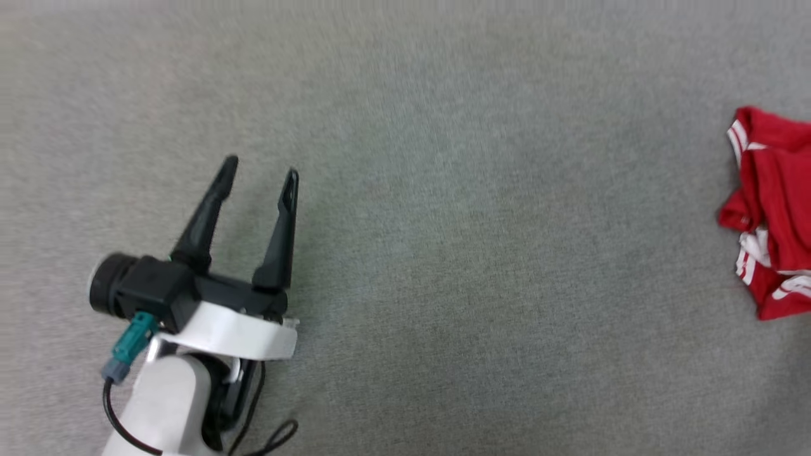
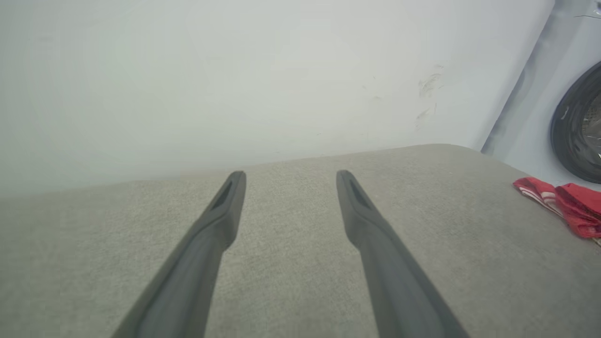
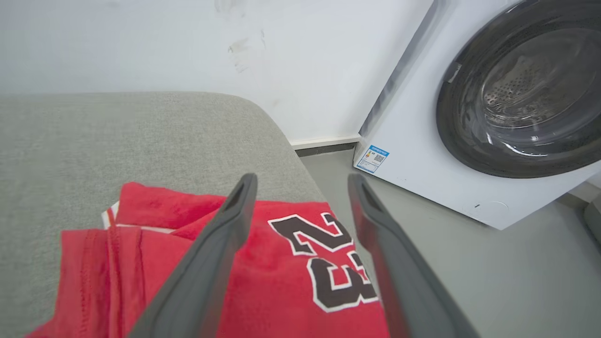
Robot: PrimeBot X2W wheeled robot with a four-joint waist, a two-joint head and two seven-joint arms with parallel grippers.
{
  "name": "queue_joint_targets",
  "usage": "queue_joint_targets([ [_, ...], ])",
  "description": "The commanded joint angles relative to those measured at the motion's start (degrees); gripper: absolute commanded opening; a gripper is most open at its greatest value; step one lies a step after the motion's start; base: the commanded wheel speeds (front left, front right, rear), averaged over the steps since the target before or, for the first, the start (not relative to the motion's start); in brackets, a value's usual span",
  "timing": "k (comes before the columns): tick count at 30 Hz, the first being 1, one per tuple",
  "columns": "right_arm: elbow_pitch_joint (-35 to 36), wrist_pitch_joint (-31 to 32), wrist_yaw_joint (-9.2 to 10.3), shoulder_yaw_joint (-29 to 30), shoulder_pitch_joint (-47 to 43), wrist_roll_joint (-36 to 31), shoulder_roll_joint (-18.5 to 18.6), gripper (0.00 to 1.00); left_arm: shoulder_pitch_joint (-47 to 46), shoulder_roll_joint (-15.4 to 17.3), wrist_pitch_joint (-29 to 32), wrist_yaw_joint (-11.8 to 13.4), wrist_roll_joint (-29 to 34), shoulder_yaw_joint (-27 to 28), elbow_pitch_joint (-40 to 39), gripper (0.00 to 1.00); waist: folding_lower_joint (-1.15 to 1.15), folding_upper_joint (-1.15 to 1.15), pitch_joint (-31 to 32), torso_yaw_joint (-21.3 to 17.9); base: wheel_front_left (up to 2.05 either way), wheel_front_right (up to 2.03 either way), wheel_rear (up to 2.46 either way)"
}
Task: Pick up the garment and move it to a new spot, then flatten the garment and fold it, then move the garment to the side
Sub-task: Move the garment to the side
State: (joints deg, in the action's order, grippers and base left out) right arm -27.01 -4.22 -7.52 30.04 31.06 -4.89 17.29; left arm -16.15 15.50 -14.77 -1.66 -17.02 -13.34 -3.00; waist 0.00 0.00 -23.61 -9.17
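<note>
Upholstery of grey woven cloth covers the broad padded surface point(image 1: 443, 266), which ends in a rounded corner near a white front-loading washing machine point(image 3: 469, 141) with a dark round door. At the surface's far right edge lies the garment point(image 1: 770, 215), a bright red soft shirt with white stripe trim and a dark number. It is folded over in a layered bundle whose long axis seems to run away from the robot, though the head view cuts it off. The right gripper point(image 3: 303, 180) hangs just over it, fingers apart, red cloth beneath them; contact I cannot judge. The left gripper point(image 1: 260, 168), fingers likewise apart, sits well apart over bare upholstery, so the right arm is nearer.
</note>
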Motion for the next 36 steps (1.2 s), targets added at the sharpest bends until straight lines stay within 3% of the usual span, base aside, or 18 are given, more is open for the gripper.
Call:
queue_joint_targets([
  [1,0.40,-0.95,0.07,-0.97,-1.63,1.05,-0.67,1.00,1.04,-0.27,-0.18,0.32,-0.31,0.27,0.36,1.00,0.00,0.00,3.52,1.33,0.00,0.00,0.00],
  [7,4.57,-3.52,0.07,-6.01,-9.73,5.08,-4.08,1.00,5.56,-2.42,-0.40,1.76,-1.28,0.80,3.28,1.00,0.00,0.00,10.07,3.91,0.00,0.00,0.00],
  [18,16.65,-0.88,0.07,-15.96,-23.98,8.92,-12.27,1.00,12.17,-4.09,-0.50,3.65,-2.13,2.42,6.89,1.00,0.00,0.00,18.52,9.75,0.00,0.00,0.00],
  [25,23.64,1.48,0.07,-20.10,-29.81,11.39,-13.74,1.00,16.44,-3.06,-0.46,4.18,-2.23,3.36,8.04,1.00,0.00,0.00,23.08,11.24,0.00,0.00,0.00],
  [36,35.16,7.12,0.06,-21.80,-39.84,12.02,-14.44,1.00,20.26,-2.34,-0.45,4.82,-2.39,3.54,8.67,1.00,0.00,0.00,25.90,10.54,0.00,0.00,0.00],
])
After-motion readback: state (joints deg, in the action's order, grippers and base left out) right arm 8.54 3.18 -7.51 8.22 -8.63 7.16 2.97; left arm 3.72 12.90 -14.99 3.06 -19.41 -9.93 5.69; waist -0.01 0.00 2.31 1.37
